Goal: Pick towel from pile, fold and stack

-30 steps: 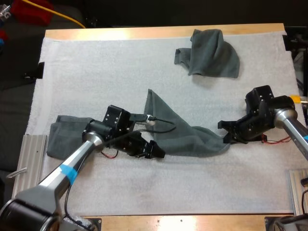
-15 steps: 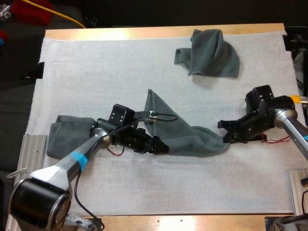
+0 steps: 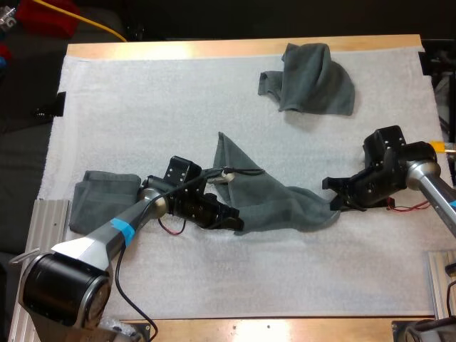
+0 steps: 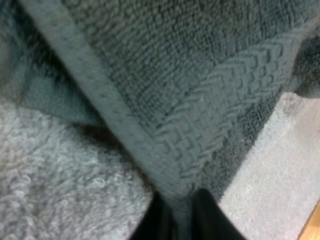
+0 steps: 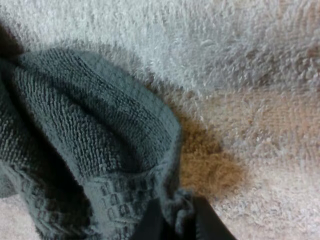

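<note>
My wooden table (image 3: 214, 48) carries a white mat (image 3: 142, 107). On the mat I see a crumpled towel (image 3: 317, 78) far right, a stretched towel (image 3: 278, 203) at the middle, and a folded towel (image 3: 92, 210) at left.

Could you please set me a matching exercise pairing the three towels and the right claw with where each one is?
Things: 1 crumpled towel; 2 folded towel; 3 stretched towel; 4 right claw.
Places: A middle of the mat, left claw shut on one end; B far side of the mat, lying free; C shut on the stretched towel's right end; D by the mat's left edge.
Pairs: 1-B; 2-D; 3-A; 4-C.
</note>
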`<state>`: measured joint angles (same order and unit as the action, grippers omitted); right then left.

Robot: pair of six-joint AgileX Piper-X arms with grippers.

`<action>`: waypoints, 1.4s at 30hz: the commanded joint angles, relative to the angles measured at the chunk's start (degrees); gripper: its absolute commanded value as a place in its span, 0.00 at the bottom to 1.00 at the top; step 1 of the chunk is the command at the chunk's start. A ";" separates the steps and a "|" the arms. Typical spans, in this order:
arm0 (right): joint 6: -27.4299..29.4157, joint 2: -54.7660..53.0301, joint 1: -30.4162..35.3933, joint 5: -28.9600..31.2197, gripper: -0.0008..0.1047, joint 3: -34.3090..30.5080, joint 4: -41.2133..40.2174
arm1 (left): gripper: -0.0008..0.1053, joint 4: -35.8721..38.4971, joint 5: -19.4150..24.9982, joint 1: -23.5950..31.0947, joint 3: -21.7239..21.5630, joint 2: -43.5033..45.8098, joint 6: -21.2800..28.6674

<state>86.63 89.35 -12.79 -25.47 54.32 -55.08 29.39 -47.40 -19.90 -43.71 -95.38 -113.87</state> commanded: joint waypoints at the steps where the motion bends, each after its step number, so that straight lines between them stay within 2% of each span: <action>1: 0.55 -0.59 -0.18 -0.09 0.07 -0.10 0.21 | 0.01 -0.30 -1.62 -0.22 -0.12 0.33 -0.29; 5: 0.55 -1.28 -0.18 -0.25 0.07 -0.10 0.50 | 0.01 2.03 -4.07 -0.22 -0.31 2.66 0.34; 11: -1.85 -6.96 -0.18 -0.09 0.07 0.05 4.07 | 0.01 5.98 -4.51 -0.22 -2.28 10.37 1.47; 15: -3.40 -10.73 -0.18 -0.05 0.06 1.43 6.32 | 0.01 10.48 -5.32 -0.07 -7.62 14.36 1.47; 21: -5.05 -13.29 -0.18 -0.05 0.06 4.80 6.35 | 0.01 16.91 -5.15 -0.07 -16.56 15.41 1.47; 25: -5.92 -14.33 -0.18 -0.05 0.06 7.25 6.17 | 0.01 20.44 -4.36 -0.07 -20.81 15.68 1.75; 29: -5.90 -15.40 -0.18 -0.05 0.06 10.08 4.72 | 0.01 24.61 0.43 -0.07 -24.29 16.87 3.67; 31: -5.90 -15.79 -0.18 -0.05 0.01 10.91 3.69 | 0.01 26.40 2.32 -0.07 -25.29 17.76 4.88; 32: -5.90 -16.05 -0.18 -0.05 0.01 11.28 3.31 | 0.01 27.55 3.00 -0.07 -25.69 18.41 5.61; 34: -5.90 -16.86 -0.18 -0.05 0.01 11.72 2.84 | 0.01 29.15 3.88 -0.07 -26.06 19.33 6.39; 38: -5.46 -19.29 -1.24 0.07 0.01 11.72 1.85 | 0.01 33.63 9.48 -0.07 -26.14 21.79 9.00; 42: -5.48 -21.96 -4.33 3.27 0.01 11.72 0.23 | 0.01 38.41 12.60 -0.38 -26.14 24.16 11.47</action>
<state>80.62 68.33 -16.54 -22.91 65.35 -54.19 66.66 -36.37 -19.95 -69.52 -72.13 -103.11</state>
